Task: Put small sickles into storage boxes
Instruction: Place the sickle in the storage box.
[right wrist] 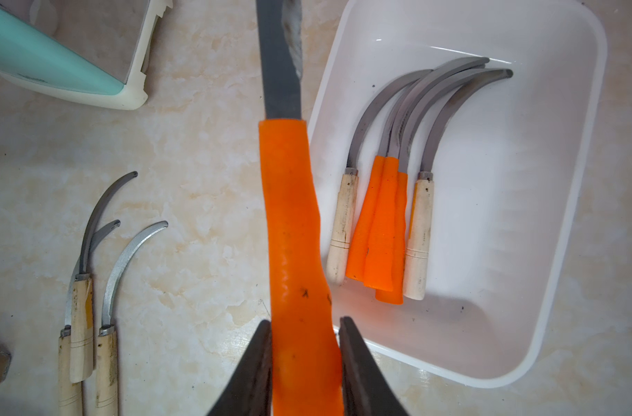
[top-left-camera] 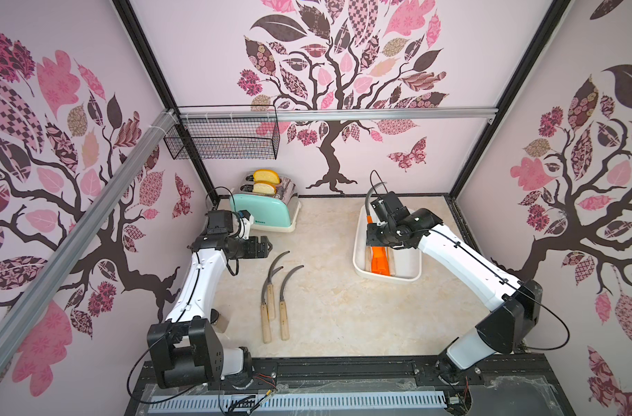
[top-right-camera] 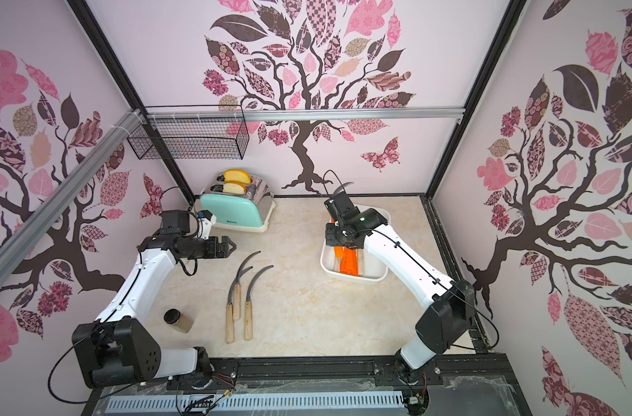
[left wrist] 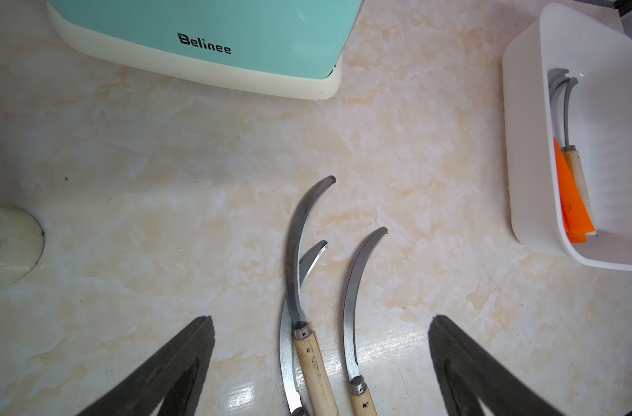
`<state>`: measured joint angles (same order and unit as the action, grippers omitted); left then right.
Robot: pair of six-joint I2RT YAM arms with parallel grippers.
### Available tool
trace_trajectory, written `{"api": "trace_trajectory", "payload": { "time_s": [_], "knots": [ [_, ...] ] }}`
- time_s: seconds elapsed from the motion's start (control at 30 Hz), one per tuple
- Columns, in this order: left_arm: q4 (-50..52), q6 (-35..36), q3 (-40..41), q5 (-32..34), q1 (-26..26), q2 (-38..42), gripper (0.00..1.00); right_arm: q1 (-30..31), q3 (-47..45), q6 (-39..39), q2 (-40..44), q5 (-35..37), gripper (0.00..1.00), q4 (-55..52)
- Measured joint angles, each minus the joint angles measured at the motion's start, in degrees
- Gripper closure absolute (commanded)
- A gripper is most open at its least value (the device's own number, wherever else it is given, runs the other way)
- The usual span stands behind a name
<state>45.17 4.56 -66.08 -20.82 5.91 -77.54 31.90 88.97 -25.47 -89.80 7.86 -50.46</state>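
My right gripper is shut on the orange handle of a small sickle, held above the left rim of the white storage box. Its grey blade points up toward the back wall. Several sickles lie in the box, with both wooden and orange handles. Three wooden-handled sickles lie side by side on the table's middle left. My left gripper is open and empty, hovering just behind their blades. It shows in both top views.
A mint toaster with bread slices stands at the back left. A small jar lies near the left arm's base. A black wire basket hangs on the back rail. The storage box sits at the back right.
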Motion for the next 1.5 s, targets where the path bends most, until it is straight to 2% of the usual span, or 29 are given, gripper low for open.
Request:
{"api": "trace_trajectory", "payload": {
  "time_s": [0.3, 0.63, 0.9, 1.5],
  "knots": [
    [1.0, 0.4, -0.3, -1.3, -0.5, 0.0, 0.03, -7.4, -5.3, 1.7, 3.1, -2.7, 1.00, 0.1],
    [3.0, 3.3, -0.7, -0.7, -6.6, 3.1, 0.03, -12.1, -9.3, 2.8, 3.0, -5.4, 1.00, 3.3],
    [4.6, 4.9, -1.3, -0.7, -6.8, 4.2, 0.03, -13.9, -12.1, 2.4, -2.0, -7.5, 1.00, 8.7],
    [6.7, 6.0, -1.3, -0.7, -6.8, 4.7, 0.03, -14.1, -11.5, 2.1, -13.8, -12.0, 1.00, 14.3]
  ]
}}
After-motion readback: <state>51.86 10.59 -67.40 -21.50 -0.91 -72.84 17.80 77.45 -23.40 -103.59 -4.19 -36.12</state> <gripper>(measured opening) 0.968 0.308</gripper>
